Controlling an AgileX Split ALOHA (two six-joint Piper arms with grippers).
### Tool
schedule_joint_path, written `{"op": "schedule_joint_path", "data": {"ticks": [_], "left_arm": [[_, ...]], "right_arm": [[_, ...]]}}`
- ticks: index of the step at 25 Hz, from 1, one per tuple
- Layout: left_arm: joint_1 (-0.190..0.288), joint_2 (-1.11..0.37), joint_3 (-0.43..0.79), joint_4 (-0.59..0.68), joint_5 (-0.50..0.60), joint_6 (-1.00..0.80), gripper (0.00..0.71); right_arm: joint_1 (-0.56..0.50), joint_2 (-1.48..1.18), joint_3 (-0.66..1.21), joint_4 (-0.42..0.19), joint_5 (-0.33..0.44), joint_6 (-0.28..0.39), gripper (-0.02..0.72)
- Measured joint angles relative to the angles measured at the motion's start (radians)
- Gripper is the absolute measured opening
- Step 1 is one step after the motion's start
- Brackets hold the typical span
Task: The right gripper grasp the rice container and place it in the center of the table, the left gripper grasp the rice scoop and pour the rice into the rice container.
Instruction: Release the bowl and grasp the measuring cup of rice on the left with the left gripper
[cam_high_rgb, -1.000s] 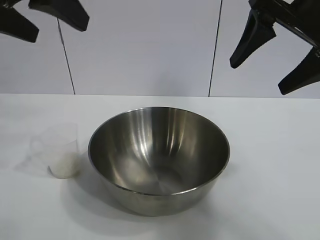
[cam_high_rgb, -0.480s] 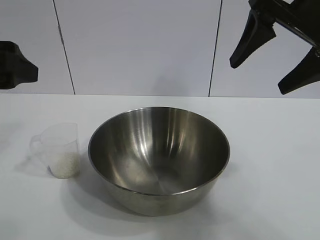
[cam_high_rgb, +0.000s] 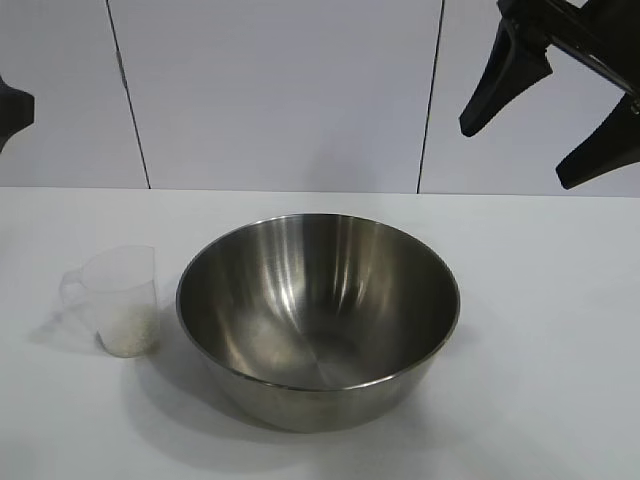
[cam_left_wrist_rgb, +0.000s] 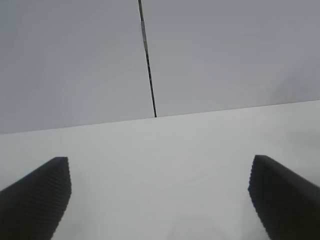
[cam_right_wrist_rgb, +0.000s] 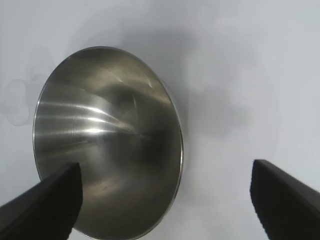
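Observation:
The rice container, a wide shiny steel bowl, stands in the middle of the white table, and its inside shows bare steel. To its left stands the rice scoop, a small clear cup, upright, with white rice in its bottom. My right gripper hangs open high above the table's back right, and its wrist view looks down on the rice container. My left gripper is open over bare table, holding nothing. Only a black bit of it shows at the exterior view's left edge.
A white panelled wall with dark vertical seams rises behind the table's back edge. Bare tabletop lies to the right of the bowl and in front of it.
The left gripper has dropped from the upper left and drawn off to the left, almost out of the exterior view. The right gripper, bowl and scoop have kept their places.

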Motion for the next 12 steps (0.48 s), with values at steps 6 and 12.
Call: {"op": "schedule_joint_path", "data": {"ticks": [6,12], "left_arm": [[0.000,0.177,0.142,0.092,-0.323,-0.203,0.694],[0.000,0.370,0.167,0.162,-0.326,-0.217,0.695]], "right_arm": [[0.000,0.000,0.000,0.000,0.000,0.000,0.631],[0.000,0.000,0.000,0.000,0.000,0.000,0.631]]}}
